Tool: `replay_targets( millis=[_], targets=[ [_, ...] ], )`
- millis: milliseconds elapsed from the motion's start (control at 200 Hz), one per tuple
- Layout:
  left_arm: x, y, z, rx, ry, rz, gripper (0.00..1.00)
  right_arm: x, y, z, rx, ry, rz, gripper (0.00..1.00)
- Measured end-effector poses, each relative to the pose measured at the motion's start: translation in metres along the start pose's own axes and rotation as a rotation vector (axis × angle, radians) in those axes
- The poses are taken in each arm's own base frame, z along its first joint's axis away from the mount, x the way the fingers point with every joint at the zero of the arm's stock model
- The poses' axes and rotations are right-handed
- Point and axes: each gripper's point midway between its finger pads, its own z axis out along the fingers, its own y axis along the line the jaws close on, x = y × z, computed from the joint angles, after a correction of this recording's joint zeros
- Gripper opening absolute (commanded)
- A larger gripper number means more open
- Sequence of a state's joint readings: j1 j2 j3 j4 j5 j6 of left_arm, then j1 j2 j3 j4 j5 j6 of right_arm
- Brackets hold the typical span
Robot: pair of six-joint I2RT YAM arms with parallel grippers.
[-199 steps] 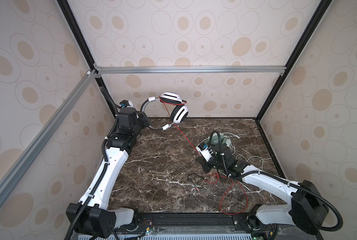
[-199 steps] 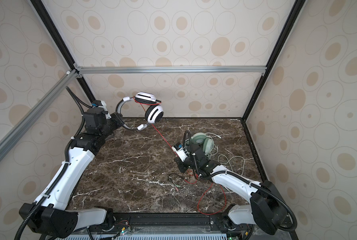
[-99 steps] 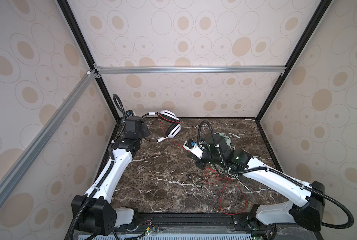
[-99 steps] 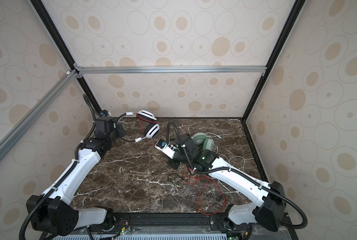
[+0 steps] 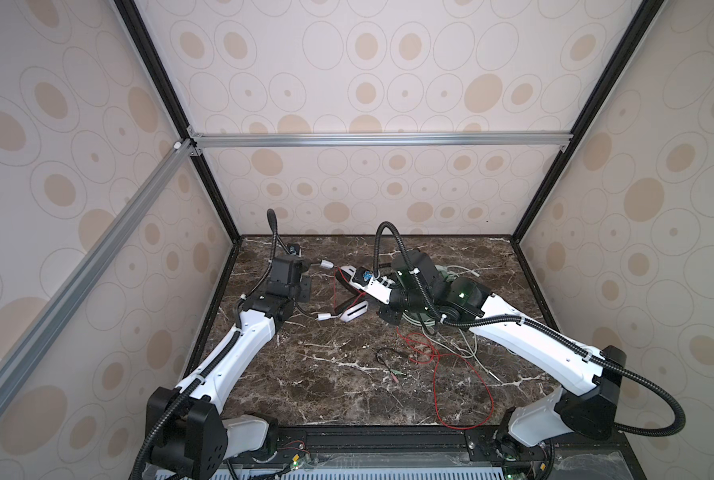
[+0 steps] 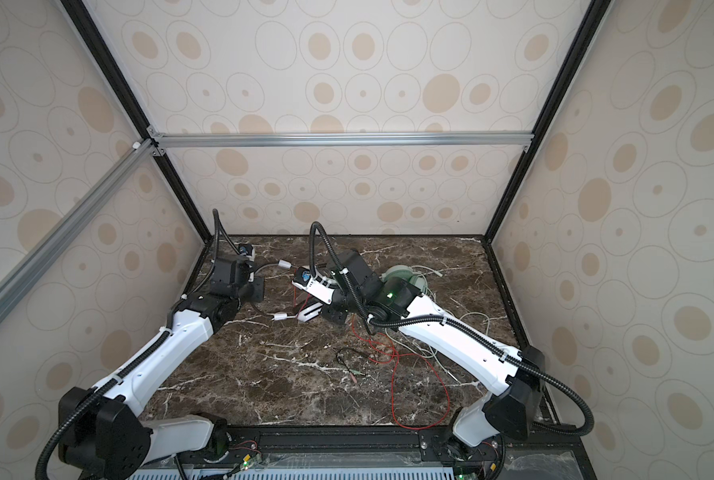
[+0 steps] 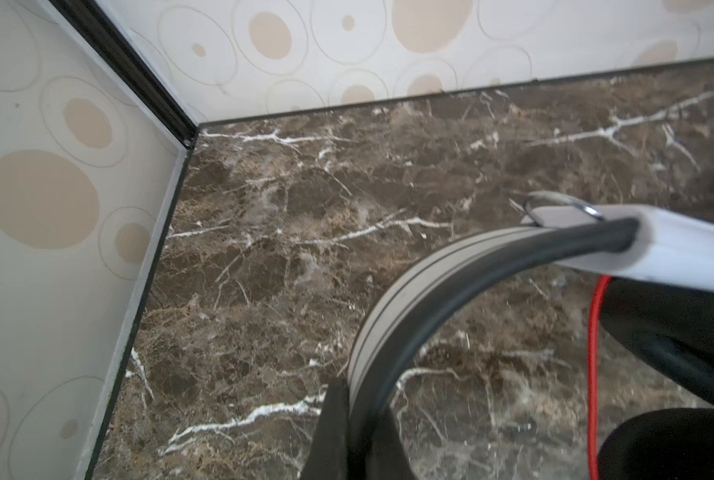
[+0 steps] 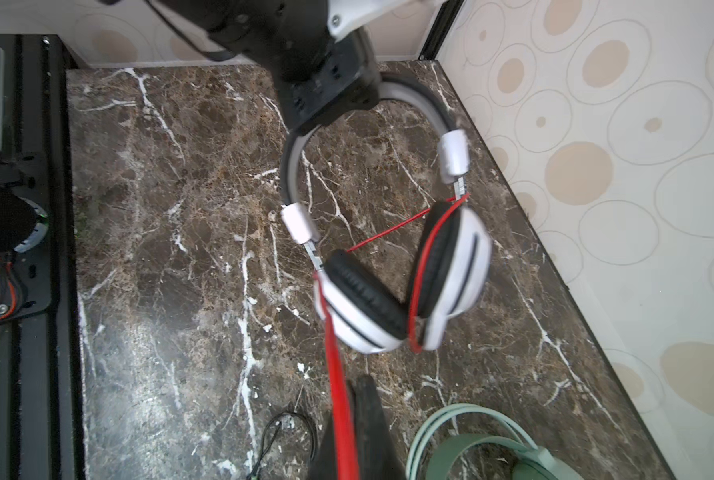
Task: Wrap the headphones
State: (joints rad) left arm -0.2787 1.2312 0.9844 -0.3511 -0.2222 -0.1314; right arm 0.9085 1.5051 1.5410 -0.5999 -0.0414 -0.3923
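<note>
The white headphones with black ear pads hang just over the marble at the back left. My left gripper is shut on their headband, seen in both top views. One white cup points down at the table. Facing the cups from the right, my right gripper is shut on the thin red cable. That cable runs round the cups and trails to the front. The mint-green headphones lie behind the right arm, partly hidden.
A pale green cable and a thin black cable with plugs lie loose in the middle right of the table. The back wall and left wall stand close to the left gripper. A black rail edges the front.
The left arm has brought the white headphones down from high against the back wall to just above the table. The right arm moved back and left with the red cable.
</note>
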Motion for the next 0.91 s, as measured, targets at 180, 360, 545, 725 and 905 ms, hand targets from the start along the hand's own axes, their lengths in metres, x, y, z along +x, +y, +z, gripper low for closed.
replay_targets(
  millis=[180,360,545,725,905],
  targets=[
    [0.016,-0.015,-0.027,0.110,-0.001,0.105,0.00,0.002,-0.011,0.012,0.025,0.051,-0.008,0.02],
    [0.022,-0.044,-0.049,0.246,-0.009,0.197,0.00,0.007,-0.032,0.026,0.034,0.069,0.059,0.07],
    [0.026,-0.059,-0.063,0.347,0.000,0.210,0.00,0.021,-0.055,0.028,0.031,0.073,0.156,0.13],
    [0.016,-0.068,-0.076,0.407,-0.012,0.210,0.00,0.020,-0.075,0.026,0.023,0.019,0.236,0.20],
    [0.005,-0.078,-0.089,0.477,-0.037,0.204,0.00,0.028,-0.086,0.030,0.004,-0.016,0.314,0.25]
  ],
)
